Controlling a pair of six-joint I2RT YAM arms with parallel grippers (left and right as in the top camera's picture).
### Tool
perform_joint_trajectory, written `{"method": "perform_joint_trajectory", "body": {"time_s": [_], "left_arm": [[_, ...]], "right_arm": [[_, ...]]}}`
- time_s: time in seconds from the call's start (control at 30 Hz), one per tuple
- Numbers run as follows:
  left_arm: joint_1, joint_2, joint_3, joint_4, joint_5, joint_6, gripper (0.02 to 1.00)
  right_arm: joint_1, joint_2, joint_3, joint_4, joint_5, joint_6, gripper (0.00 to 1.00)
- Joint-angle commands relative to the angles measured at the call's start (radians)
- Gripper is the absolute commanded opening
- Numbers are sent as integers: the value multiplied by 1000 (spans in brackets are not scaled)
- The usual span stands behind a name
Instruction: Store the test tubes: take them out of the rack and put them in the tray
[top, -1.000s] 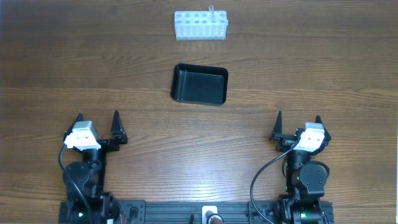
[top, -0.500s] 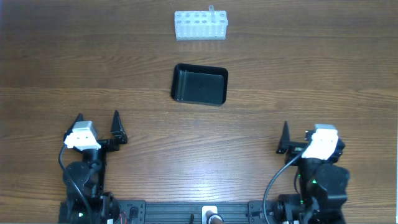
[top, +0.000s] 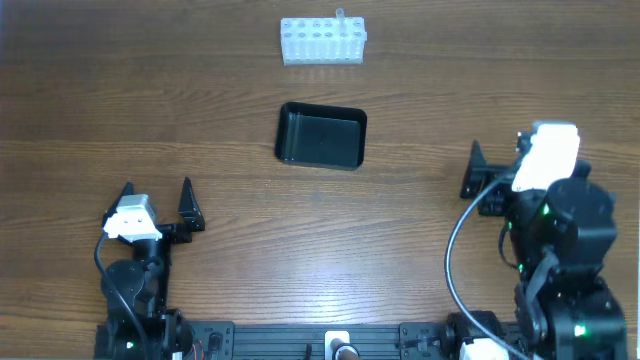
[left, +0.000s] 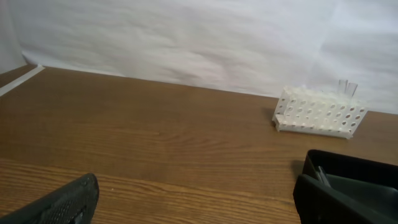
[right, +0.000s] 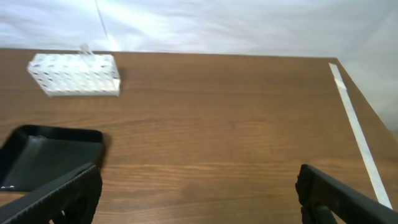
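looking down on a black tray (top: 322, 136) lying near the middle of a wooden surface (top: 150, 90). showing a white rack (top: 323, 41) standing just beyond the tray on the side away from the arms, apart from it, probably for making the carry from one to the other short. showing two clear test tubes (top: 340, 16) standing upright, close together, right of the rack's middle, over toward the tray's right side, their tops poking above the rack and leaving room for a grip from above. leaving the other holes looking empty. catching a pale glint (left: 322, 177) inside the tray in the left wrist view, too faint for telling whether tubes are lying there.

resting the left pincer (top: 158, 188) low, well short of the tray and off to its left, fingers spread wide and gripping nothing, seemingly parking out of the way. holding the right pincer (right: 198, 171) raised, off to the tray's right and well apart from it, fingers also spread wide with nothing between them, facing toward the tray and rack, likely readying for the tubes, being the arm nearer that side of the rack.

showing warm brown wood grain across the surface, a pale strip (right: 354, 118) running along its edge far to the tray's right, and a creased white backdrop (left: 186, 43) hanging beyond the rack.
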Motion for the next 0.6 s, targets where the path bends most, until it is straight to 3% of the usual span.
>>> {"method": "perform_joint_trajectory", "body": {"time_s": [0.03,0.23,0.6], "left_arm": [[-5,-5,-4,-5,14,14,998],[-5,-5,-4,-5,14,14,996],[-5,-5,-4,-5,14,14,998]], "right_arm": [[40,108,117,-2,-8,2,993],[91,273,261,5,0,3,991],[215,647,395,229,150,3,993]]}}
